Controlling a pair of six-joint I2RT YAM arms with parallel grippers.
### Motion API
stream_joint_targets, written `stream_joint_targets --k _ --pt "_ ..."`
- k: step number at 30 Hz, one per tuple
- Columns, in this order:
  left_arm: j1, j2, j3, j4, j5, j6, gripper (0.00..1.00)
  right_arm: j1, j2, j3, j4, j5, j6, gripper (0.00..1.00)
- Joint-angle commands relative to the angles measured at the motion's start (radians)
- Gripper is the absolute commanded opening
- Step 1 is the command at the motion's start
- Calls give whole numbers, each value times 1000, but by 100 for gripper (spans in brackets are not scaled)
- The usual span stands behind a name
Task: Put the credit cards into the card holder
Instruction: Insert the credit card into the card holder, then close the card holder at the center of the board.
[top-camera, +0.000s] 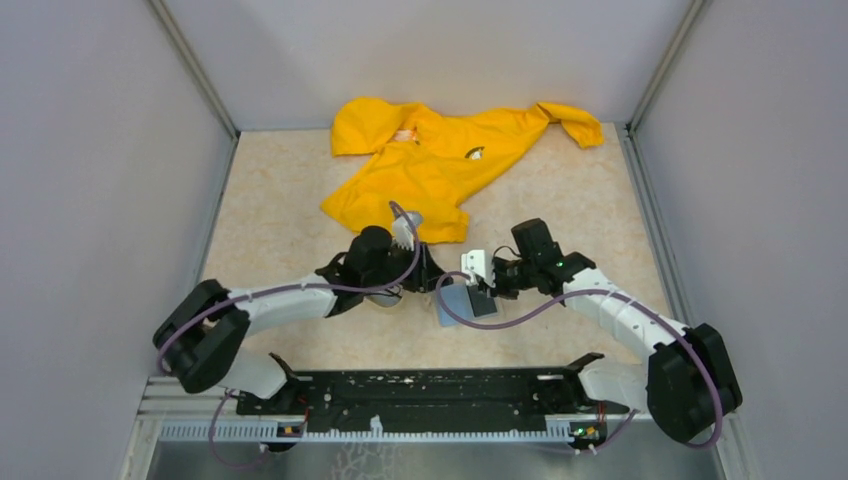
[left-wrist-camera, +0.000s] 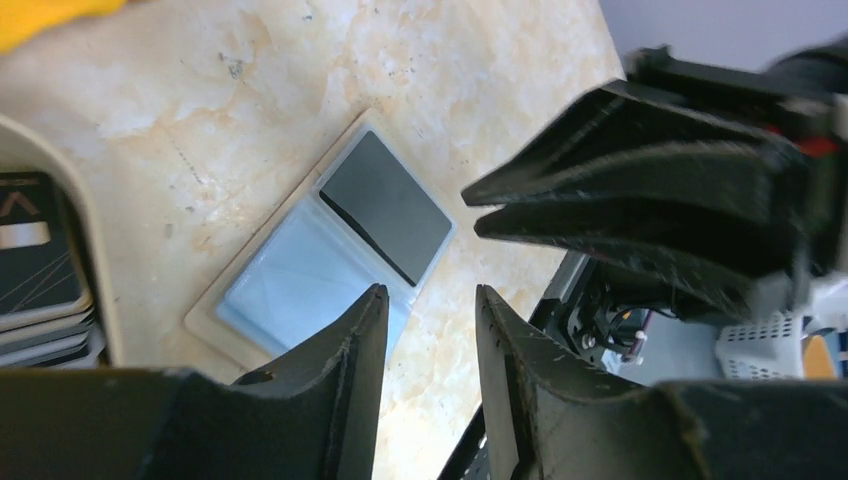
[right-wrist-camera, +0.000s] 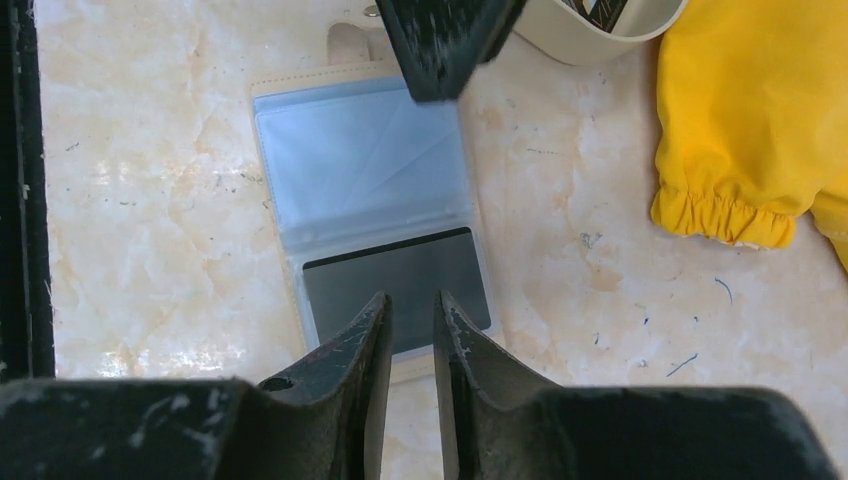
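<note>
Bright, even overhead light; soft shadows; close foreground blurred.

The card holder (right-wrist-camera: 365, 160) lies opened flat on the marbled table (right-wrist-camera: 150, 200). It is a tan-edged wallet with two bluish clear pockets facing up and a small tab poking out past one edge. One pocket shows only its creased clear film, and the other has a dark card (right-wrist-camera: 400, 285) sitting flat and square inside it. The other credit cards (left-wrist-camera: 40, 270) are stacked, a dark one on top of pale edges, in a beige tray (left-wrist-camera: 95, 270) just beside the holder.
</note>
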Motion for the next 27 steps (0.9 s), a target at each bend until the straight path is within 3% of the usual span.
stream_joint_targets --k 1,4,5,7,8,10,14,17,18,21,24,27 --pt "6 -211 -103 54 -124 145 47 -17 -23 47 3 -44 19 24" --pt "7 -349 -190 33 -245 164 58 -26 1 58 -9 -36 25 26" --pt "7 -393 -221 39 -266 178 68 -29 12 63 -16 -31 25 26" --pt "7 -469 -293 57 -346 159 96 -40 37 73 -32 -22 25 26" --pt "8 -504 -335 66 -403 115 99 -46 51 79 -41 -20 22 26" --pt "10 -570 -411 106 -410 87 99 -63 77 88 -65 -15 11 26" --pt "9 -647 -529 185 -287 -14 99 -105 124 97 -88 -7 -2 26" --pt "4 -638 -508 86 -230 -97 92 -121 152 105 -99 8 2 27" --pt "-9 -631 -505 64 -229 -129 86 -122 160 108 -99 12 6 26" --pt "-100 -633 -478 -51 -405 -205 80 -124 181 112 -101 21 12 26" --pt "-270 -570 -355 -315 -694 -251 81 -125 200 116 -101 34 20 26" --pt "-377 -421 -231 -480 -851 -301 83 -126 212 120 -100 42 31 27"
